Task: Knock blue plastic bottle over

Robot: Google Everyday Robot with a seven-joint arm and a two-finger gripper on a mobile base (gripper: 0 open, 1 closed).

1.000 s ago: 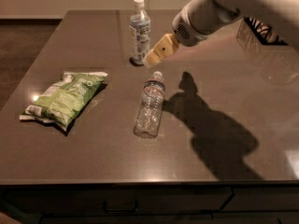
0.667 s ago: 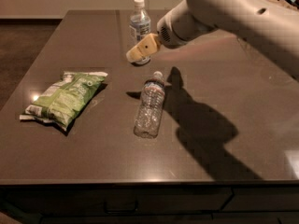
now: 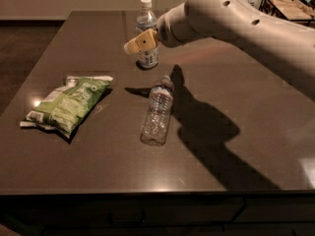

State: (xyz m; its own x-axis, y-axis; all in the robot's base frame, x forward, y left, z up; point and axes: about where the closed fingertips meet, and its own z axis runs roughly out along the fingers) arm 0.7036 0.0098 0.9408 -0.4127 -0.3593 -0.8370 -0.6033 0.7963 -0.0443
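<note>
Since the earlier frames, the gripper (image 3: 140, 43) has travelled leftward across the far part of the table (image 3: 88, 181). It started on the right of the blue plastic bottle (image 3: 149, 57) and now lies across the front of the bottle at mid-height. The tan tip of the gripper reaches just past the bottle's left edge. Whether the gripper touches the bottle cannot be told from this view. The bottle has not changed position.

Gripper state: open. Nothing is visibly held in it.

Task object: the blue plastic bottle stands upright near the far edge of the table, close to the centre of that edge. Its white cap and clear neck show above the gripper, and the lower part of its pale label shows below it.

Arm: the white arm (image 3: 231, 18) enters from the upper right and slopes down to the gripper. It casts a broad shadow (image 3: 206, 132) on the table.

Other items:
- A clear water bottle (image 3: 157, 111) lies on its side near the table centre, cap pointing toward the far edge, well apart from the upright bottle.
- A green snack bag (image 3: 66, 104) lies flat on the left side of the table.
</note>
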